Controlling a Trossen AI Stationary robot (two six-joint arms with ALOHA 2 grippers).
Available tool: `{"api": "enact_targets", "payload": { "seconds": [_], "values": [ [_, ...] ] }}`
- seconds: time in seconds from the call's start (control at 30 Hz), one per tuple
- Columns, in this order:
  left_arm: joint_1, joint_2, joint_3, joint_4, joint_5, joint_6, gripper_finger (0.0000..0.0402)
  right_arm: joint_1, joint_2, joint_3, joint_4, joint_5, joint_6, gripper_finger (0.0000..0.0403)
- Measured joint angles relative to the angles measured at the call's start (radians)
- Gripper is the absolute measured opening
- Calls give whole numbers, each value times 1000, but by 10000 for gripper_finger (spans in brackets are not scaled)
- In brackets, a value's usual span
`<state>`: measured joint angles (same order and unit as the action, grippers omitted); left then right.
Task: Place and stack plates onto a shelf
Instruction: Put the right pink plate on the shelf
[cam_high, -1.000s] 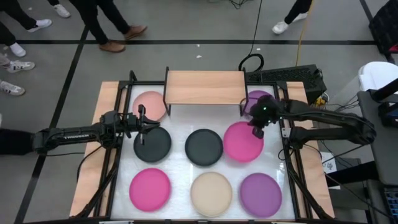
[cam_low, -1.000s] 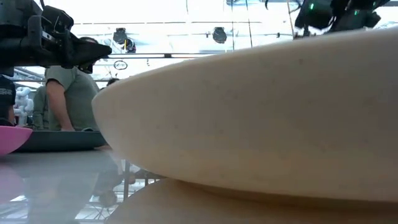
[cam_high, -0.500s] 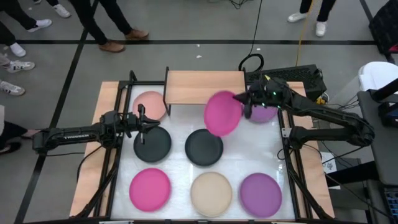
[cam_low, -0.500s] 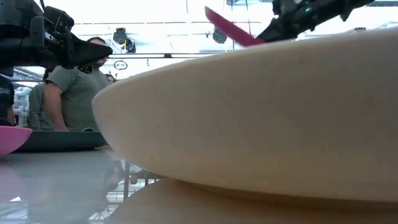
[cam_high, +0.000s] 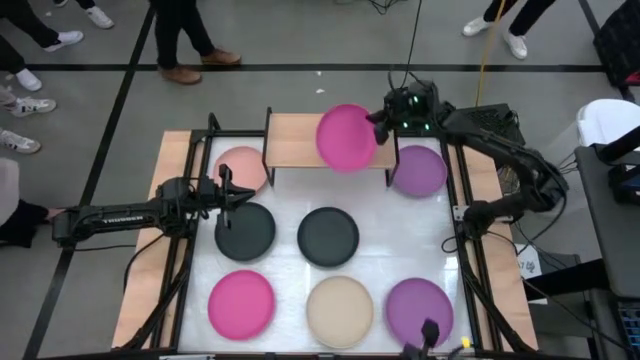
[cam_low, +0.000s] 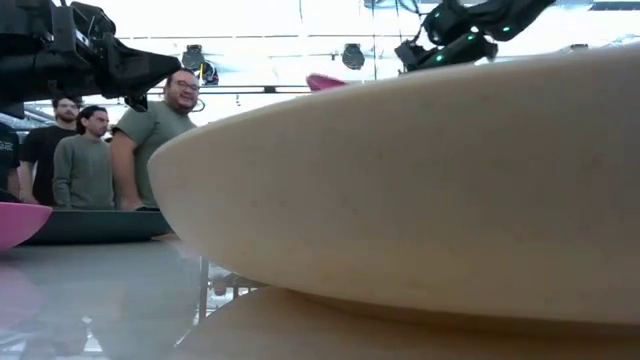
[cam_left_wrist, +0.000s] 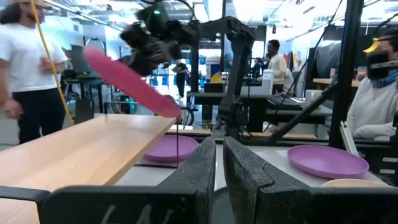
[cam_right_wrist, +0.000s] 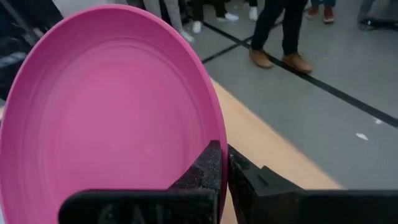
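Note:
My right gripper (cam_high: 381, 122) is shut on a magenta plate (cam_high: 347, 138), held tilted over the light-wood shelf (cam_high: 295, 141) at the table's far side. On the table lie a pale pink plate (cam_high: 238, 166) partly under the shelf's left end, a purple plate (cam_high: 420, 171) right of the shelf, two dark grey plates (cam_high: 245, 229) (cam_high: 328, 236), another magenta plate (cam_high: 241, 303), a cream plate (cam_high: 340, 311) and a second purple plate (cam_high: 419, 311). My left gripper (cam_high: 232, 194) waits shut at the left, above the left dark grey plate's far rim. My right gripper pinches the magenta plate's rim (cam_right_wrist: 216, 163) between its two fingers, one on the hollow face and one on the underside. The fingers come from the table's far right, slanting a little down. The plate is lifted clear and tilted, its low rim (cam_left_wrist: 173, 112) close over the shelf top.
Black frame posts (cam_high: 459, 215) stand along the table's left and right sides. People stand beyond the far edge (cam_low: 150, 130). A dark case (cam_high: 480, 122) sits at the far right corner. In the low view the cream plate (cam_low: 420, 200) fills most of the picture.
My right gripper has lifted the magenta plate off the table's middle right and carried it up and toward the far edge, over the shelf. The plate tipped steeply on the way and is still tilted. My left gripper stays where it was.

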<state>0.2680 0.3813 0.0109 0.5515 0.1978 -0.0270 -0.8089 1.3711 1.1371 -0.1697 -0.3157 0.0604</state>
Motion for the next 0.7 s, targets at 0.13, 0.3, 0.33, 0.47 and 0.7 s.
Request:
{"api": "enact_targets", "payload": {
  "seconds": [0.13,0.3,0.33,0.47,0.7],
  "values": [
    [0,0,0,-1,0,-30,35,-57,78,87,-146,2,-55,0],
    [0,0,0,-2,0,-38,35,-114,114,107,-207,0,-83,0],
    [0,0,0,-3,0,-36,35,-124,119,107,-217,0,-88,0],
    [0,0,0,-4,0,-38,35,-143,133,107,-234,-1,-96,0],
    [0,0,0,-4,0,-35,35,-146,133,106,-238,4,-107,14]
  ]
}}
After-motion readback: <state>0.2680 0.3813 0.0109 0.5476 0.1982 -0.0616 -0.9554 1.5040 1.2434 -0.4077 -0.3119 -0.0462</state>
